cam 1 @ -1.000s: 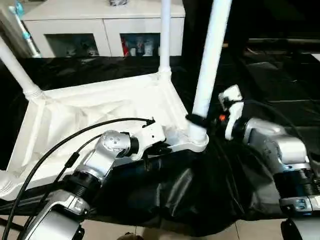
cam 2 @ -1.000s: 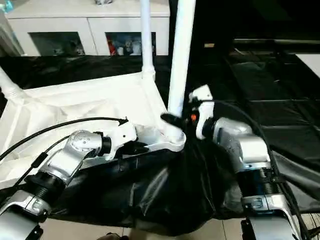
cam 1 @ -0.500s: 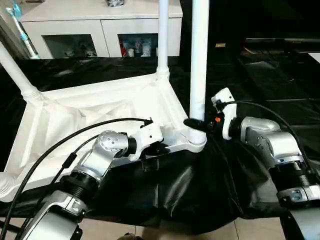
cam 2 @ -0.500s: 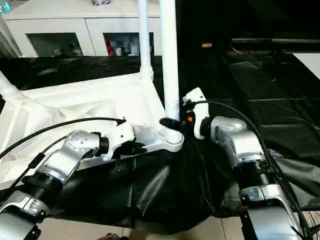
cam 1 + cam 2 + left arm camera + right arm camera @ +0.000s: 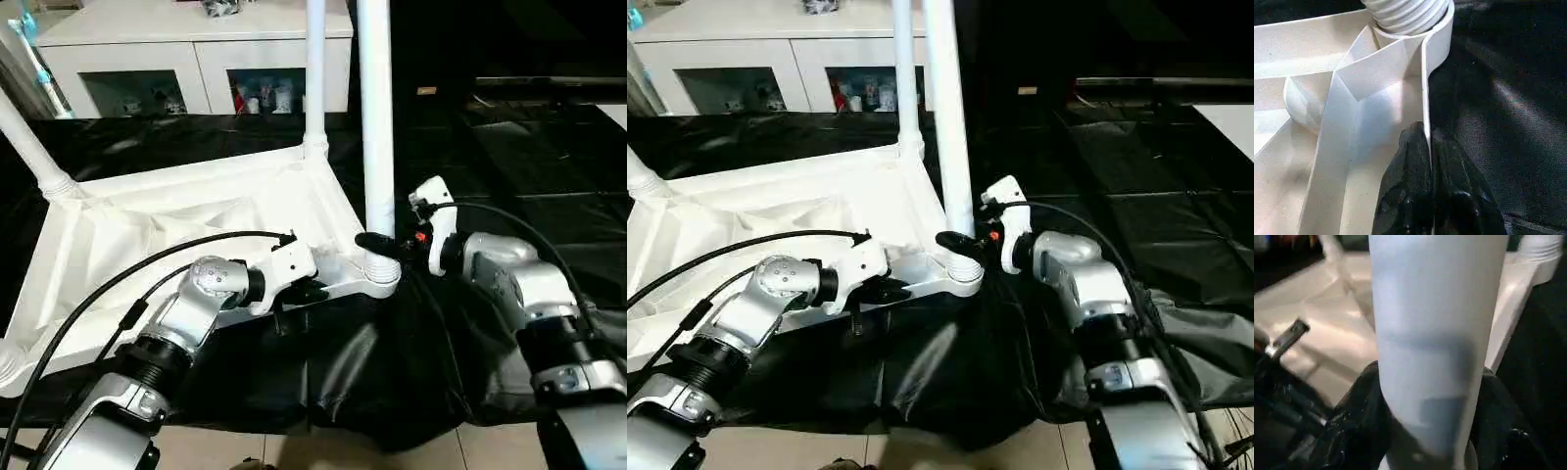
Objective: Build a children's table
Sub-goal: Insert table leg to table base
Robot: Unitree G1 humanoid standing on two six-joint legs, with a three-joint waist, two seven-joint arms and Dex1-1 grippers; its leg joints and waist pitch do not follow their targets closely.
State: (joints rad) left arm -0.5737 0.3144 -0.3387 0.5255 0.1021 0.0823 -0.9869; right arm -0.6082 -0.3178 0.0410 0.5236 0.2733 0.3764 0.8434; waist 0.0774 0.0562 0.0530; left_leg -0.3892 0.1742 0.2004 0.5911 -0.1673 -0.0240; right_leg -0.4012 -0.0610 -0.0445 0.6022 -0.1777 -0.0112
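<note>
The table top (image 5: 186, 220) lies upside down on the black-covered work table (image 5: 549, 147), its near edge along the work table's near edge, so that the corner sockets face up to receive legs. The near-right leg (image 5: 375, 108) stands upright in the corner socket (image 5: 377, 277) at the top's near-right corner. Judged from this pose, the leg is being seated or turned home.

The right gripper (image 5: 377, 242) has its two black fingers closed around the base of this leg, just above the socket, where a low grip gives the most control over the joint. The left gripper (image 5: 1430, 186) pinches the thin raised rim (image 5: 1425, 98) of the top between closed fingers, just beside the same corner. This hold appears to brace the top against the force applied to the leg.

Two further legs stand in the far-right socket (image 5: 314, 69) and the far-left socket (image 5: 29, 137).

The top is smooth white plastic with thin moulded ribs on its underside. The legs are long, smooth, round tubes with ridged collars at the base. The work table cover is glossy black sheet, creased and hanging over the near edge. A white glass-door cabinet (image 5: 147, 59) stands behind.
</note>
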